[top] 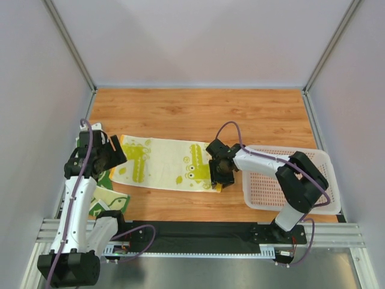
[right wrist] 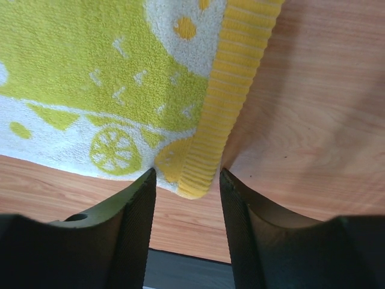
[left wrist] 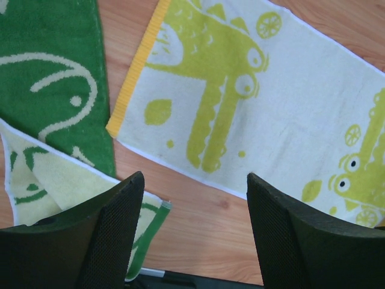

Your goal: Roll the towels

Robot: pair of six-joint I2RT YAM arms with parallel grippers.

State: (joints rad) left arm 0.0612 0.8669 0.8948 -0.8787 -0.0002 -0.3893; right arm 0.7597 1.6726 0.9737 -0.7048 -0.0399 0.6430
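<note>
Between the parted tips of your right pincer (right wrist: 185,179) sits the yellow-hemmed corner of the pale yellow towel (right wrist: 90,66), flat on the bench (right wrist: 319,120), placed for pinching to start a roll, while your left pincer (left wrist: 195,183) hangs open near its other end.

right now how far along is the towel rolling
Nothing rolled yet. The pale yellow towel lies flat; the right gripper has its jaws straddling its yellow hem corner, the left gripper hangs open near the other end. The green towel lies rumpled, untouched. Both rolls remain.
</note>
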